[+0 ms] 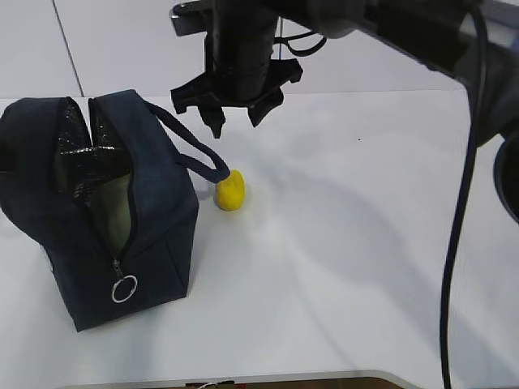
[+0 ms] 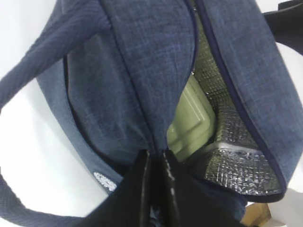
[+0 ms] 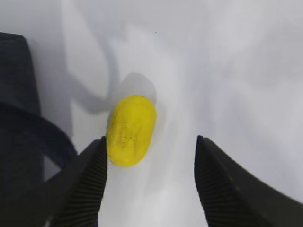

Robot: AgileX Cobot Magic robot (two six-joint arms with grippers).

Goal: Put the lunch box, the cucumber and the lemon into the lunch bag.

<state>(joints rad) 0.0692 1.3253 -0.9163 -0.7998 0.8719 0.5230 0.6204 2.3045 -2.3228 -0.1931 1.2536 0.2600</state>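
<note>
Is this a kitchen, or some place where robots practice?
Probably a robot practice lab, not a kitchen. There's just a plain white table, a black robot gripper hanging above one lemon, and a lunch bag. No kitchen things show.

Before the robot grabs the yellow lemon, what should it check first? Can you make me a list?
1. Right hand open wide enough for the lemon: ok.
2. Lemon between its fingers: not ok, it lies close to the left finger, off centre.
3. Lemon free to lift: ok, it sits on the table beside the bag handle, nothing on top.
4. Lunch bag open at the top: ok, the left hand pinches its edge and the silver lining shows.
5. Lunch box already inside: ok, its green lid shows.
6. Cucumber inside: cannot tell, not visible.
</note>
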